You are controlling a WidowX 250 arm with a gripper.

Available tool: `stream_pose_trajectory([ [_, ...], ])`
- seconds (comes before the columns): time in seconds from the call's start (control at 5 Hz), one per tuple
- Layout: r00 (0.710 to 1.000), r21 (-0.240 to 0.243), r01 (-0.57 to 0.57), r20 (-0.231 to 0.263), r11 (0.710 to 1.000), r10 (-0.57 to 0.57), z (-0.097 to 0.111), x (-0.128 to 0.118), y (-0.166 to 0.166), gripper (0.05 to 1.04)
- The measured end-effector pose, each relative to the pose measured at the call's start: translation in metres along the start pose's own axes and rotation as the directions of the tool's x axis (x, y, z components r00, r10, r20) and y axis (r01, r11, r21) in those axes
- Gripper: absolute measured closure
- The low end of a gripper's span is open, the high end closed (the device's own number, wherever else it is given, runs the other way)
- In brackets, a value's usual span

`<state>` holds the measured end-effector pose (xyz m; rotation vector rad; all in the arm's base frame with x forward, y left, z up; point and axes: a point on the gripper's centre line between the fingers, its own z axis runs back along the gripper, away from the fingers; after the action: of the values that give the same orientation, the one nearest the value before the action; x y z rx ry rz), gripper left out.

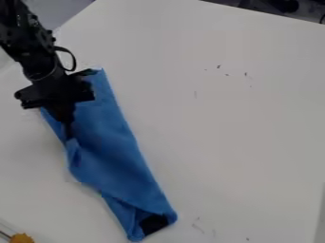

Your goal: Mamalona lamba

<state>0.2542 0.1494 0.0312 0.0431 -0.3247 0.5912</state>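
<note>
Orange thing (22,238); jaws closed on cloth (120,152)

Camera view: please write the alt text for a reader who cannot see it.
Black robot gripper at the left edge of a folded blue cloth on a white table, with an orange object at bottom left.

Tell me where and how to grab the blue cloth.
Pinch the blue cloth at the pucker on its long edge at the view's left, coming from above. The fabric bunches there into a narrow ridge, likely easier to nip than the flatter middle. The end effector is already at that spot.
</note>
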Motion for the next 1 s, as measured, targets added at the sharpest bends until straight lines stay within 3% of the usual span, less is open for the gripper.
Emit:
stream_pose_trajectory([
  [0.2, 1.000, 0.010, -0.015, 0.004, 1.000, 0.015, -0.003, -0.006, 0.008, 1.014],
  [0.4, 1.000, 0.042, -0.001, 0.011, 0.999, 0.000, -0.007, -0.009, 0.014, 0.867],
  [0.6, 1.000, 0.092, -0.012, 0.008, 0.996, 0.012, -0.006, -0.016, 0.023, 0.607],
  [0.8, 1.000, 0.187, 0.017, 0.009, 0.982, -0.019, 0.003, -0.014, 0.040, 0.296],
  [1.0, 0.999, 0.226, 0.028, 0.034, 0.974, -0.036, 0.014, -0.009, 0.050, 0.086],
])
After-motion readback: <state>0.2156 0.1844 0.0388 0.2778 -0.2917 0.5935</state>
